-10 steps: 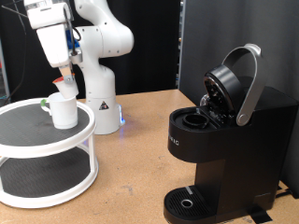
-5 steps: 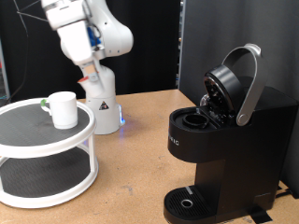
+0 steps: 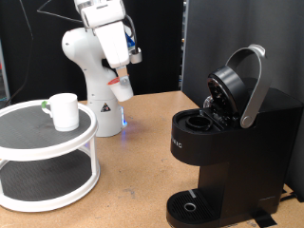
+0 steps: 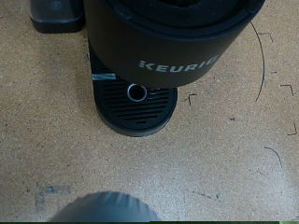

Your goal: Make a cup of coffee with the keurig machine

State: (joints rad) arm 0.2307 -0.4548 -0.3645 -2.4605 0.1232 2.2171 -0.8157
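Observation:
My gripper (image 3: 121, 91) hangs high in the exterior view's middle left, between the white stand and the keurig machine (image 3: 233, 142). It is shut on a small white pod with a red-orange top (image 3: 122, 85). The keurig machine is black, its lid raised on a silver handle (image 3: 255, 85), its pod chamber open. The white cup (image 3: 65, 111) stands on the stand's top tier at the left, a green mark on its handle. The wrist view looks down on the keurig machine (image 4: 168, 42) and its round drip base (image 4: 137, 105). A blurred grey round shape (image 4: 103, 207), probably the pod, fills that view's edge.
The white two-tier round stand (image 3: 38, 195) sits at the exterior view's left on the wooden table (image 3: 133, 185). The arm's white base (image 3: 103, 104) stands behind it. A black curtain hangs at the back. A dark box (image 4: 56, 14) lies near the machine in the wrist view.
The gripper has moved from above the cup on the stand towards the exterior view's right with the pod, closer to the keurig machine. The cup and the machine have not moved.

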